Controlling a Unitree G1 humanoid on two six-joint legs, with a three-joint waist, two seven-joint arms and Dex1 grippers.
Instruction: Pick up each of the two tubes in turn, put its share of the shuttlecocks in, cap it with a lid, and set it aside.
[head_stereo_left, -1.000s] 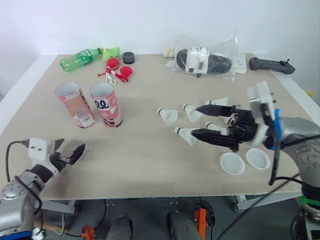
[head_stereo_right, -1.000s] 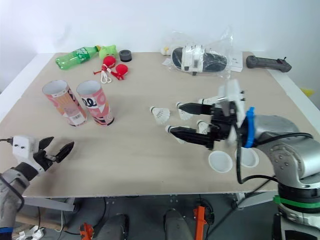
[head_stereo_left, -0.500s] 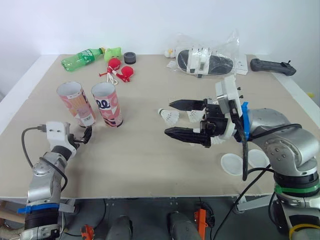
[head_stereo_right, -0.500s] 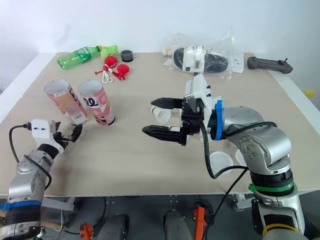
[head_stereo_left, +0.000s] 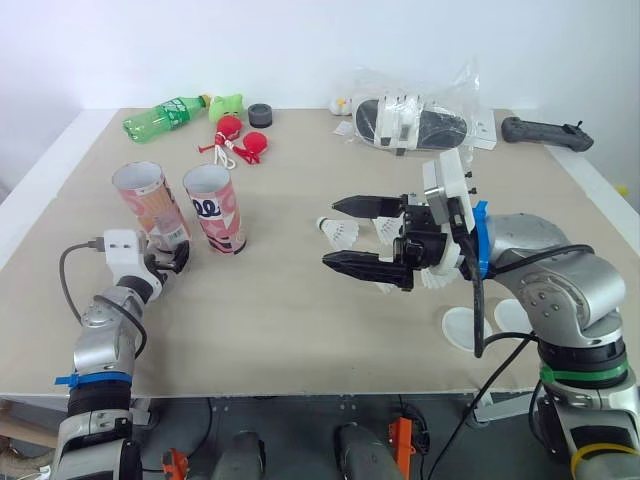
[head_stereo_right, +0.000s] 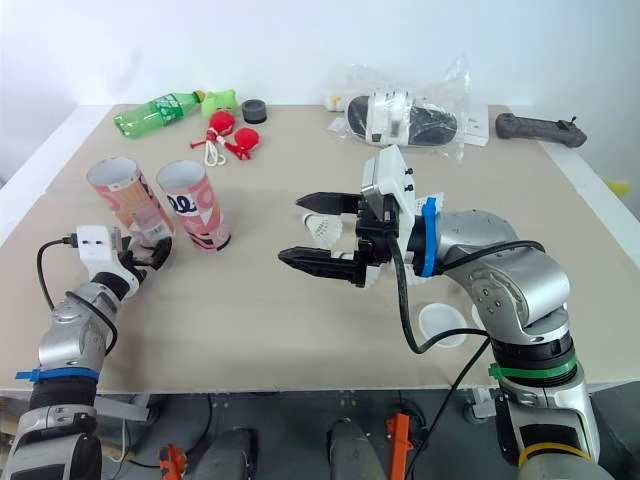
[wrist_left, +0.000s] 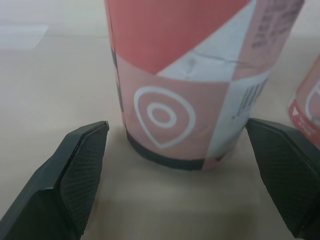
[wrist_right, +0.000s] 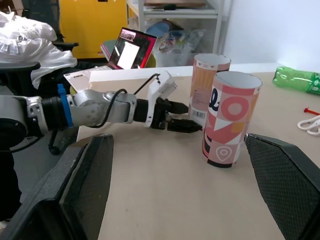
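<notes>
Two pink open-topped tubes (head_stereo_left: 150, 208) (head_stereo_left: 213, 208) stand upright at the left of the table. My left gripper (head_stereo_left: 170, 258) is open at the base of the left tube (wrist_left: 190, 90), one finger on each side and not touching it. My right gripper (head_stereo_left: 332, 232) is open above mid-table, pointing left toward the tubes (wrist_right: 231, 120). Several white shuttlecocks (head_stereo_left: 340, 233) lie under and behind it, partly hidden. Two white lids (head_stereo_left: 462, 328) (head_stereo_left: 515, 315) lie near the front right edge.
At the back left lie a green bottle (head_stereo_left: 165, 112), red toys (head_stereo_left: 240, 140) and a black cap (head_stereo_left: 259, 115). A clear plastic bag (head_stereo_left: 415, 115) and a black controller (head_stereo_left: 545, 130) sit at the back right.
My left gripper has moved forward from the front left edge up to the left tube's base. My right gripper has swung left, away from the lids and over the shuttlecocks.
</notes>
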